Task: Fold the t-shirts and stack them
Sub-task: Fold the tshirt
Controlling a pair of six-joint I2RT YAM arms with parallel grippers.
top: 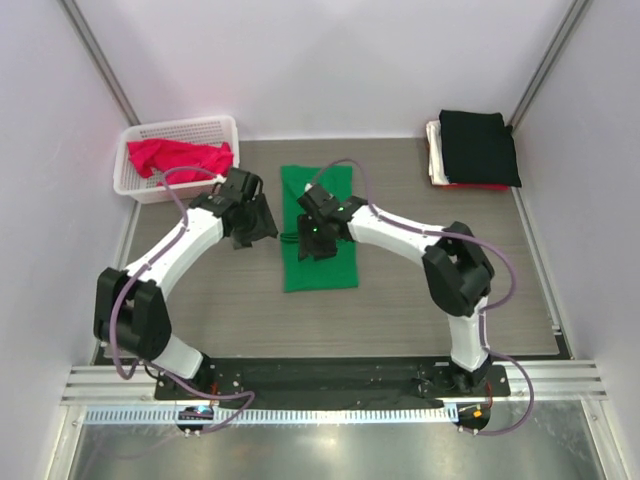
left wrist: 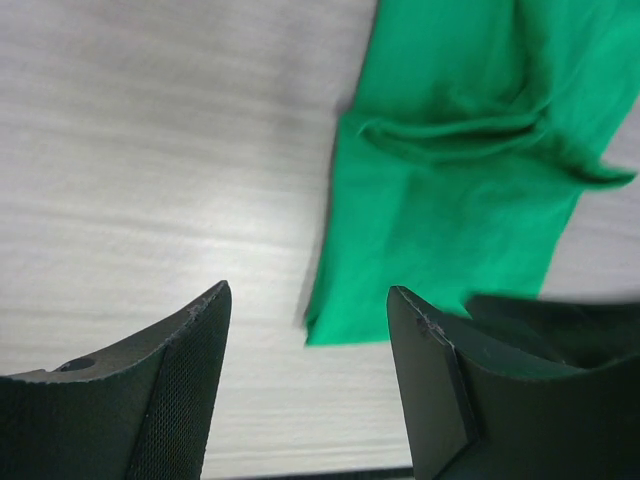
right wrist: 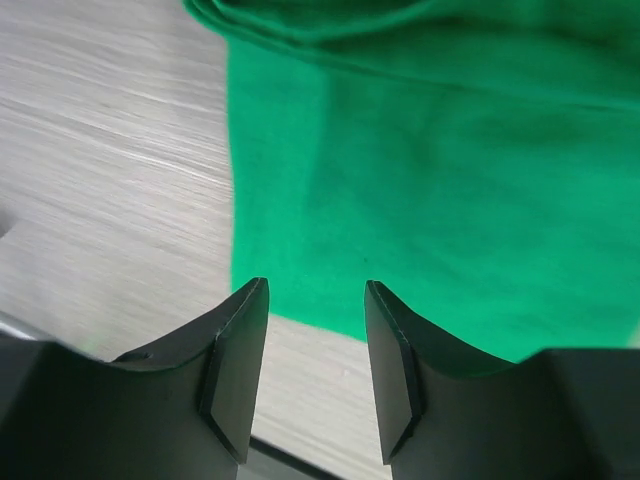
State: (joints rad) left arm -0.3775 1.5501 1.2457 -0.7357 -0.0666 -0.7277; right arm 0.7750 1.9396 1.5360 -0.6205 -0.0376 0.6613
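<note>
The bright green t-shirt [top: 322,260] lies folded into a long strip at the table's middle. It also shows in the left wrist view [left wrist: 450,200] and in the right wrist view [right wrist: 430,180]. My left gripper [top: 260,228] [left wrist: 310,340] is open and empty over bare table, just left of the strip's edge. My right gripper [top: 313,238] [right wrist: 317,340] is open and empty, hovering over the strip near one of its edges. A red-pink t-shirt [top: 180,157] lies crumpled in the basket. A folded black t-shirt [top: 478,145] tops a stack at the back right, with white [top: 434,150] and red [top: 480,187] edges showing beneath.
The white lattice basket [top: 140,188] stands at the back left. The wood-grain table [top: 400,310] ends in walls at the back and sides. The arm bases sit on a black rail [top: 330,375] at the near edge.
</note>
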